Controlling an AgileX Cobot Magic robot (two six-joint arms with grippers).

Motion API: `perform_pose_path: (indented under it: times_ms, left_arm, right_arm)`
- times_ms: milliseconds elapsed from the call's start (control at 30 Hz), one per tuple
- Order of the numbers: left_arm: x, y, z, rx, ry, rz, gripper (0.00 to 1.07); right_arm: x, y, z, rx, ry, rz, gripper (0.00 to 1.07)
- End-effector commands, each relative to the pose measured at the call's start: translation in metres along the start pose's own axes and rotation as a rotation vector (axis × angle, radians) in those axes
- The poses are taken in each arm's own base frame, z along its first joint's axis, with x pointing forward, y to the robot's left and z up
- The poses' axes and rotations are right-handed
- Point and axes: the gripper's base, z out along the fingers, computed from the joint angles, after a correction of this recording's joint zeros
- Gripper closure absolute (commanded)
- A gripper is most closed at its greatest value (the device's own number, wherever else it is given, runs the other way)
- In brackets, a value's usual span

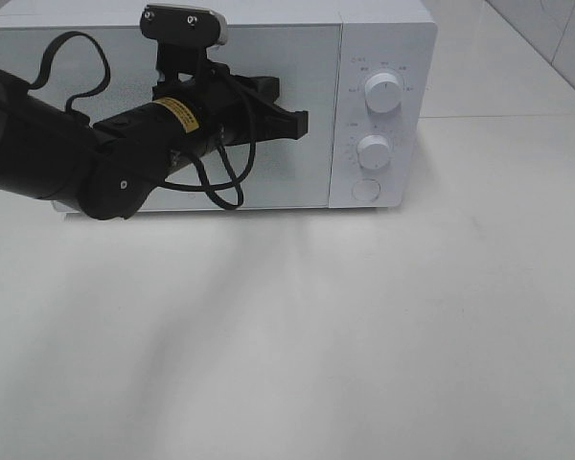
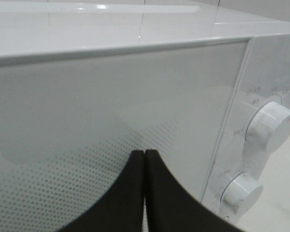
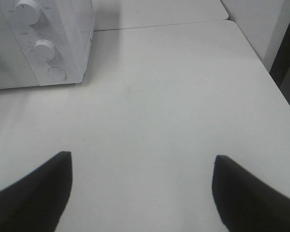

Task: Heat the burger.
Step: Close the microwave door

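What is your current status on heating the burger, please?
Left tool shut, in front of microwave door. Right tool open above table. Burger not in view; door closed.

- White table (image 1: 364, 335), matte and plain, fills the near and middle ground of the high view.
- A thin seam (image 1: 517, 116) crosses the tabletop to the right of the microwave.
- White microwave (image 1: 307, 57) stands directly on the table at the far side, left of centre, with its door shut and front facing the high camera.
- Its control panel is on the right: upper knob (image 1: 383, 93), lower knob (image 1: 374, 150), round button (image 1: 365, 190) beneath them.
- A soft grey shadow lies on the table just before the microwave.
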Motion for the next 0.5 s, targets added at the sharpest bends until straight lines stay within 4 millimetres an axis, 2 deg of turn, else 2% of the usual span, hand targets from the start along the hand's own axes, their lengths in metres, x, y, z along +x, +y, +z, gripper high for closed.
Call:
perform_pose_path:
  times_ms: [33, 133, 200, 267, 300, 500]
  left_arm:
    - [-0.001, -0.007, 0.004, -0.022, 0.031, -0.05, 1.07]
    - [0.0, -0.012, 0.003, -0.01, 0.043, -0.048, 1.07]
    - [0.006, -0.031, 0.001, 0.032, 0.086, -0.027, 1.07]
    - [0.007, -0.034, 0.001, 0.039, 0.099, -0.023, 1.07]
    - [0.007, -0.042, -0.001, 0.057, 0.124, -0.019, 1.07]
    - [0.007, -0.053, -0.009, 0.079, 0.241, -0.016, 1.06]
  right_arm:
    - [0.001, 0.0, -0.003, 0.0, -0.033, 0.007, 0.31]
    - [0.001, 0.0, -0.003, 0.0, -0.033, 0.007, 0.31]
    - [0.001, 0.0, -0.003, 0.0, -0.033, 0.007, 0.31]
    - [0.001, 0.0, -0.003, 0.0, -0.033, 0.007, 0.31]
    - [0.001, 0.0, -0.003, 0.0, -0.033, 0.007, 0.31]
    - [0.001, 0.0, -0.003, 0.0, -0.033, 0.007, 0.31]
